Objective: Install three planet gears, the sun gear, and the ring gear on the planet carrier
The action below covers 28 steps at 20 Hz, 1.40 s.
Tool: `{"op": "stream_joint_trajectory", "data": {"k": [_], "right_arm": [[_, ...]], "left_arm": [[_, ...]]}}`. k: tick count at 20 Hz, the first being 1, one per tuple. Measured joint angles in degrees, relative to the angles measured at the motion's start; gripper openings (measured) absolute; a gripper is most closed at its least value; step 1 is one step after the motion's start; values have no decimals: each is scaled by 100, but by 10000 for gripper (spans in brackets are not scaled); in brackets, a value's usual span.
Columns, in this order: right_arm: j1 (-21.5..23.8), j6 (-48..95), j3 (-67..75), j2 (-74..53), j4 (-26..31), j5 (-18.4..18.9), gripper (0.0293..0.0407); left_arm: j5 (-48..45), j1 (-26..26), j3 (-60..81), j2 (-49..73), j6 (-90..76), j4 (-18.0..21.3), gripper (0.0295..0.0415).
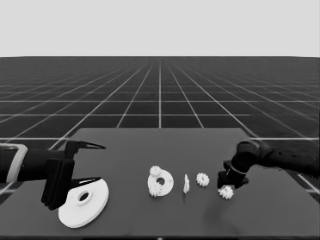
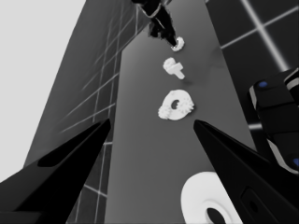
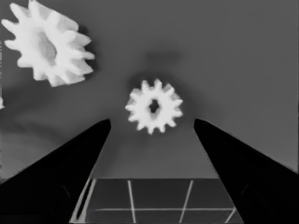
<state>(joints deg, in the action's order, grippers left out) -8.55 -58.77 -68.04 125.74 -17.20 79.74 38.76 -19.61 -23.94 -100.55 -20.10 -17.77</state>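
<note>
Right claw (image 1: 226, 189) is low over the table (image 1: 150, 150) at about 4 o'clock from centre, fingers spread wide and empty, straddling a planet gear (image 3: 154, 106) without touching it. That gear lies flat, axis vertical, flower-like toothed outline, dark bore. A second loose gear (image 1: 202, 179) lies just beside it toward 9 o'clock, also flat. Further toward 9 o'clock a thin white piece (image 1: 186, 184) stands on edge, long axis running 12 to 6.

Smaller round part (image 1: 160, 182), near table centre, lies flat with a dark central hole; two gears (image 1: 155, 171) sit on its rim at roughly 11 and 7 o'clock.

Larger round part (image 1: 83, 202) lies flat at 8 o'clock, under the waiting left claw (image 1: 95, 162), fingers wide apart, holding nothing.

No writing or labels legible.
</note>
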Motion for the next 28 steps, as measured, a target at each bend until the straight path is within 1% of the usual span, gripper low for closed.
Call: {"op": "stream_joint_trajectory", "data": {"k": [1, 2, 7, 9, 10, 17, 18, 19, 20, 21, 23, 27, 28], "right_arm": [[-220, 55, -208, 103, -153, -136, 385], [-338, 93, -345, 171, -234, -218, 385], [-479, 147, -538, 264, -332, -332, 385], [-485, 149, -547, 268, -337, -338, 314], [-484, 150, -549, 269, -339, -339, 312], [-486, 151, -552, 270, -340, -340, 312], [248, -101, 322, -140, 371, 326, 312], [1040, -178, 600, -284, 961, 676, 312], [1527, -176, 612, -293, 1346, 869, 312], [1807, -158, 564, -272, 1572, 981, 312], [2053, -130, 483, -236, 1777, 1087, 312], [2156, -112, 433, -214, 1869, 1137, 312], [2152, -1625, 360, 776, 1890, 1096, 312]], "left_arm": [[0, 0, 0, 0, 0, 0, 385], [0, 0, 0, 0, 0, 0, 385], [0, 0, 0, 0, 0, 0, 385], [0, 0, 0, 0, 0, 0, 385], [0, 0, 0, 0, 0, 0, 385], [0, 0, 0, 0, 0, 0, 385], [0, 0, 0, 0, 0, 0, 385], [0, 0, 0, 0, 0, 0, 385], [0, 0, 0, 0, 0, 0, 385], [0, 0, 0, 0, 0, 0, 385], [0, 0, 0, 0, 0, 0, 385], [0, 0, 0, 0, 0, 0, 385], [0, 0, 0, 0, 0, 0, 385]]}}
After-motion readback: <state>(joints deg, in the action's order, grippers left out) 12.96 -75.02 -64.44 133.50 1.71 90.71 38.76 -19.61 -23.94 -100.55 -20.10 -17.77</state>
